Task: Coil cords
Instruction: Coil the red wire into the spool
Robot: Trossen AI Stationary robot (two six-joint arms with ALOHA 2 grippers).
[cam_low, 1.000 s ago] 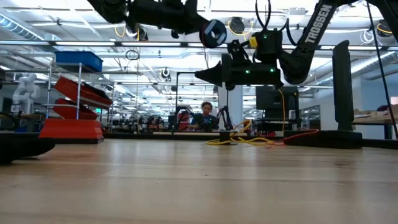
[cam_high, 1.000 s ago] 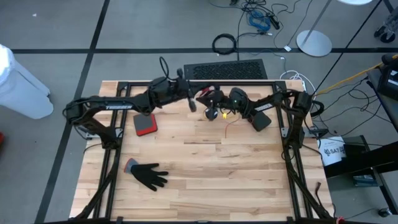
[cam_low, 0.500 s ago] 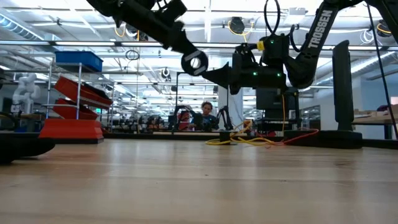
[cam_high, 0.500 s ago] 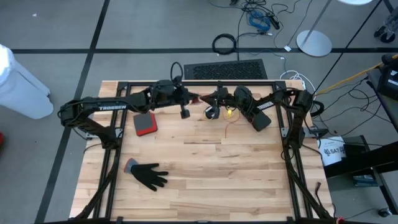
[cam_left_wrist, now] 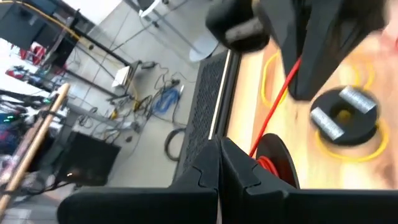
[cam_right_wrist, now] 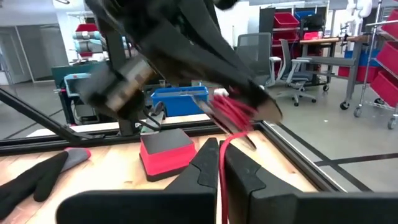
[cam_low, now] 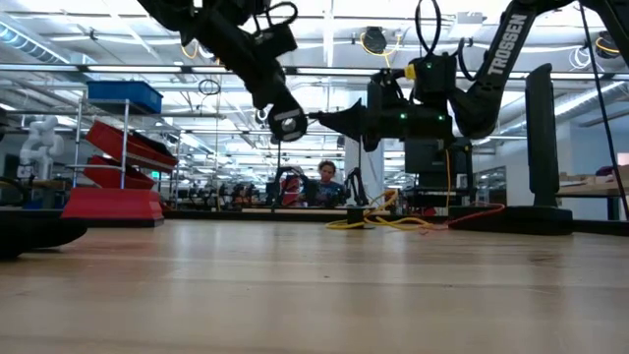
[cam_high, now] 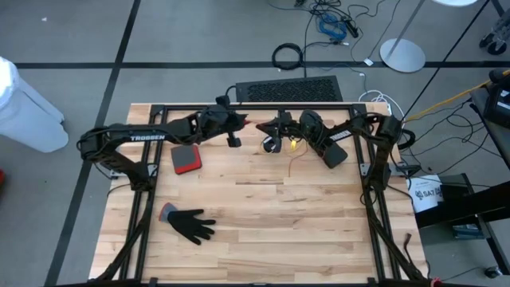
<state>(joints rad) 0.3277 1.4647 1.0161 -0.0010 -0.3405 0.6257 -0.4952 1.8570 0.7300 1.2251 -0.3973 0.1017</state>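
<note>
Left gripper [cam_high: 245,122], jaws shut on the red cord [cam_right_wrist: 233,115], has come down and moved left since a second ago, when it pointed more level. Right gripper [cam_high: 269,127], also clamped on that red cord, has barely shifted. One red cord shows, strung left to right between the two grippers along the far edge, above the wood. One black glove [cam_high: 190,224] lies near the left edge, one red block [cam_high: 186,159] beyond it.

It was a large robotics lab: red storage bins [cam_low: 128,147] on shelving, office chairs [cam_right_wrist: 292,68], and floor cables [cam_high: 335,24] surrounded the table [cam_high: 263,215].
</note>
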